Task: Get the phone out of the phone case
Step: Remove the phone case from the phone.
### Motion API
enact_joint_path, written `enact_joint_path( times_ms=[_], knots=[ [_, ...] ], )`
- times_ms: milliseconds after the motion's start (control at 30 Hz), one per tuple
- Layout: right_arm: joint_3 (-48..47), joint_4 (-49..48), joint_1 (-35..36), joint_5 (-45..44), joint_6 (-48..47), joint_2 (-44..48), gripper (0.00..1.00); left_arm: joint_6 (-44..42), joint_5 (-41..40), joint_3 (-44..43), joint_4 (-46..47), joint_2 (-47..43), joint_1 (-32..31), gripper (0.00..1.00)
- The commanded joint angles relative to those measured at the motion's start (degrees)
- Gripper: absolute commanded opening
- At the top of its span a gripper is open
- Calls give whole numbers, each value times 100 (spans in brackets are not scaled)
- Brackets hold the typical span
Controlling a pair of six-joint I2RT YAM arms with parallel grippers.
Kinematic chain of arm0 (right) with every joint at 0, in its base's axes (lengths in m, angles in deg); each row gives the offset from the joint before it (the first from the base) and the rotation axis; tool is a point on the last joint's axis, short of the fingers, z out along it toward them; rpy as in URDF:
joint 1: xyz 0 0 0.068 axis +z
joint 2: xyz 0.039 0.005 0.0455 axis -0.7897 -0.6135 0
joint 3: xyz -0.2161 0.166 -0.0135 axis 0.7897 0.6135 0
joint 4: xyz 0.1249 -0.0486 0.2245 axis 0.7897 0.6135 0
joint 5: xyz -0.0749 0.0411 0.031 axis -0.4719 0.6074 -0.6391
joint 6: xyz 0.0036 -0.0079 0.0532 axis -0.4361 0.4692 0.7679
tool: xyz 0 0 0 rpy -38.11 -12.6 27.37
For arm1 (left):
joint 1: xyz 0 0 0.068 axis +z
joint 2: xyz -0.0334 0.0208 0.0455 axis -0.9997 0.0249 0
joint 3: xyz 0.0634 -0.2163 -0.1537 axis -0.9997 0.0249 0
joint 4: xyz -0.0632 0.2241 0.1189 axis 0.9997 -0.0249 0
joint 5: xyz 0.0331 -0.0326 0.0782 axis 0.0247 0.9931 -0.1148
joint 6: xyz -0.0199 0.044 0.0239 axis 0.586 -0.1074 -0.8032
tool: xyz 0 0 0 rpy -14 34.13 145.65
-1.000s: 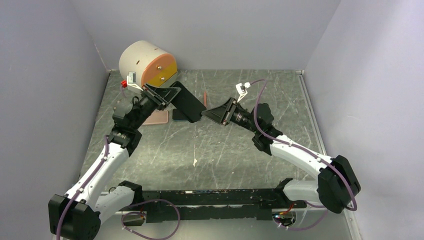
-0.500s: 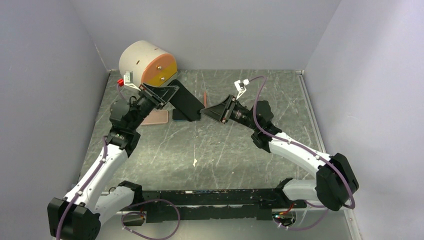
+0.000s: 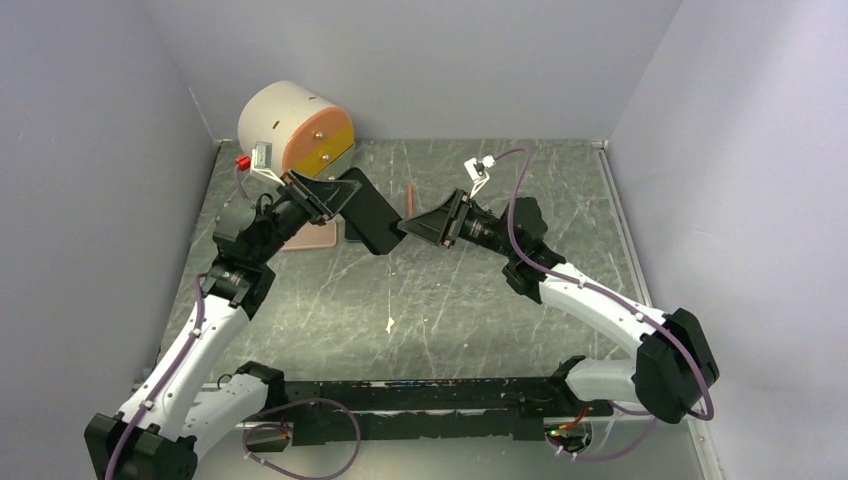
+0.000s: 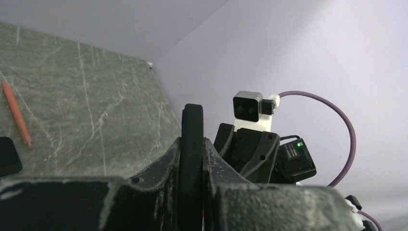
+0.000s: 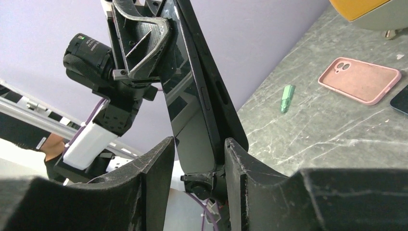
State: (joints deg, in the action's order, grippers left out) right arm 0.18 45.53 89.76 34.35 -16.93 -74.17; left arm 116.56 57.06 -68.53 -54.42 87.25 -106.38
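Note:
A black phone in a black case point(image 3: 368, 212) is held in the air over the back of the table, tilted. My left gripper point(image 3: 333, 194) is shut on its upper end; in the left wrist view the phone's edge point(image 4: 192, 130) stands pinched between the jaws of that gripper point(image 4: 191, 143). My right gripper point(image 3: 404, 228) is at the phone's lower end. In the right wrist view this gripper point(image 5: 195, 144) is open round that end: the glossy screen point(image 5: 188, 113) faces the left finger with a gap, and the case's back point(image 5: 226, 113) lies against the right finger.
A pink empty phone case point(image 3: 310, 236) point(image 5: 359, 79) lies on the table under the left gripper, with a dark flat device point(image 3: 350, 231) beside it. A red pen point(image 3: 409, 197) point(image 4: 17, 113), a green bit point(image 5: 287, 97) and a cream drum with an orange face point(image 3: 295, 128) are nearby.
The left arm has barely moved, and the phone is in about the same place. The right gripper has hardly moved either, staying at the phone's lower end.

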Motion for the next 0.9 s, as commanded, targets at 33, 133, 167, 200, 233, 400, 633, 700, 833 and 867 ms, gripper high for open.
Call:
enact_joint_path(
  times_ms=[33,133,167,200,233,400,633,700,833,867],
  knots=[
    [-455,-959,45,463,279,62,43,-74,115,-87,102,-46,-12,2],
    [-530,-1203,52,672,494,-101,40,364,118,68,549,29,-12,2],
    [-539,-1296,62,723,554,-147,39,458,126,97,698,61,-13,2],
    [-548,-1375,59,780,609,-192,39,532,160,109,826,90,-13,3],
    [-561,-1436,56,838,661,-235,38,596,188,106,934,126,-13,3],
    [-604,-1786,93,1092,882,-430,36,843,280,51,1295,281,-12,2],
    [-780,-2247,89,1269,1194,-689,19,988,359,167,1514,405,-13,3],
    [-778,-2385,54,1233,1277,-713,8,821,350,151,1336,350,-13,3],
    [-852,-2503,-28,1231,1361,-709,0,448,25,157,734,58,2,16],
    [-876,-2499,-47,1238,1362,-699,0,386,-42,166,622,-16,-2,24]
  ],
)
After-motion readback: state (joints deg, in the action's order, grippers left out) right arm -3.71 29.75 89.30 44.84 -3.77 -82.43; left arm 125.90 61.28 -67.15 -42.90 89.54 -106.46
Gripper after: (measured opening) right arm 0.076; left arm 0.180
